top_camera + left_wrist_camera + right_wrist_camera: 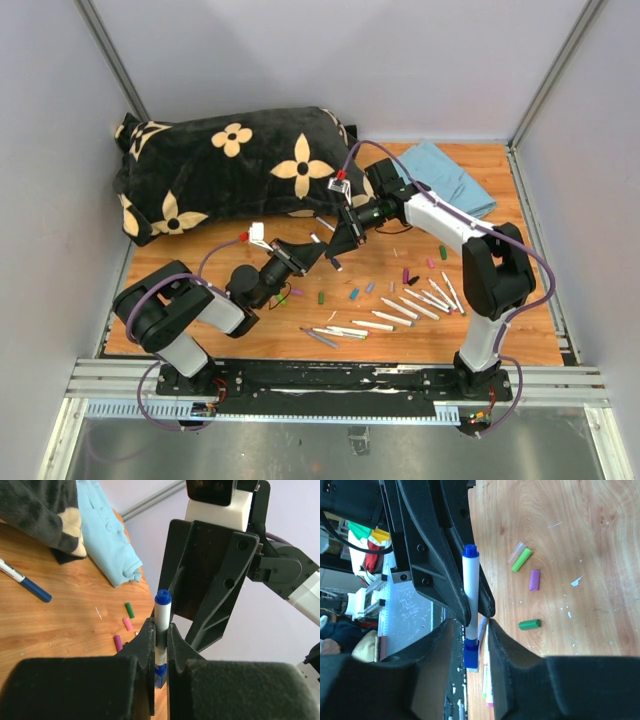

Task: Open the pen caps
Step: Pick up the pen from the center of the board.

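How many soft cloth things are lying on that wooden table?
2. A black plush bundle with cream flowers lies at the far left, and a folded light-blue cloth sits in the far right corner. Smaller pieces could be hidden beneath them.

Above the middle of the table (530, 335) my left gripper (160, 628) sits nearer me and to the left. The right gripper (471, 624) faces it from behind, with a pen (162, 609) between them. A cushion (230, 170) lies rear left and a cloth (447, 177) rear right. Caps (353, 294) are scattered beneath the grippers, and loose pens (400, 310) lie front right.
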{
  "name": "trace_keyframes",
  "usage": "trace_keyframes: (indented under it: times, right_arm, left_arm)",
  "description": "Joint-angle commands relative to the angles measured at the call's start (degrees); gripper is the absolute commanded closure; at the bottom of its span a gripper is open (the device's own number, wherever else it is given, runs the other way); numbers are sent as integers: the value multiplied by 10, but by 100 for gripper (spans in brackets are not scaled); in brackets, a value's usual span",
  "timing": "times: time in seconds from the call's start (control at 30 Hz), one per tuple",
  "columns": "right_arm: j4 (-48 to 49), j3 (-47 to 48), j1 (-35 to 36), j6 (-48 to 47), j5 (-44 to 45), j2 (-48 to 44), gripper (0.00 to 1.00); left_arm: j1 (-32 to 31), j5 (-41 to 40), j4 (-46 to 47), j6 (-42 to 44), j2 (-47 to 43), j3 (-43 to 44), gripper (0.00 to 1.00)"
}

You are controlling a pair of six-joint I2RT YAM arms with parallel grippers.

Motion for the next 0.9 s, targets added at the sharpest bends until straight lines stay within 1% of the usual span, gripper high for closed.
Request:
trace_keyframes:
  times: [0.0, 0.07, 0.17, 0.3, 0.43, 0.5, 0.6, 0.8, 0.87]
  right_arm:
    - [-25, -3, 10, -43, 3, -36, 54]
    - [-42, 1, 9, -65, 17, -45, 42]
    - [-62, 6, 8, -91, 34, -57, 31]
    - [-93, 17, 6, -135, 64, -72, 27]
    - [-123, 27, -1, -179, 89, -94, 27]
    - [-131, 29, -4, -198, 103, -106, 27]
    - [-139, 30, -5, -223, 121, -126, 27]
    - [-156, 31, -13, -281, 132, -166, 27]
    - [-160, 32, -14, -306, 136, -181, 27]
  left_arm:
    - [4, 32, 139, 26, -2, -2, 100]
    - [14, 56, 139, 21, -6, -7, 100]
    - [37, 100, 139, 6, -10, -15, 99]
    - [71, 167, 132, -5, -26, -26, 100]
    - [95, 236, 76, 0, -66, -33, 100]
    - [102, 263, 25, 15, -95, -30, 100]
    - [108, 301, -94, 49, -144, -14, 100]
    - [110, 354, -346, 146, -235, 41, 100]
    - [111, 367, -410, 174, -257, 59, 100]
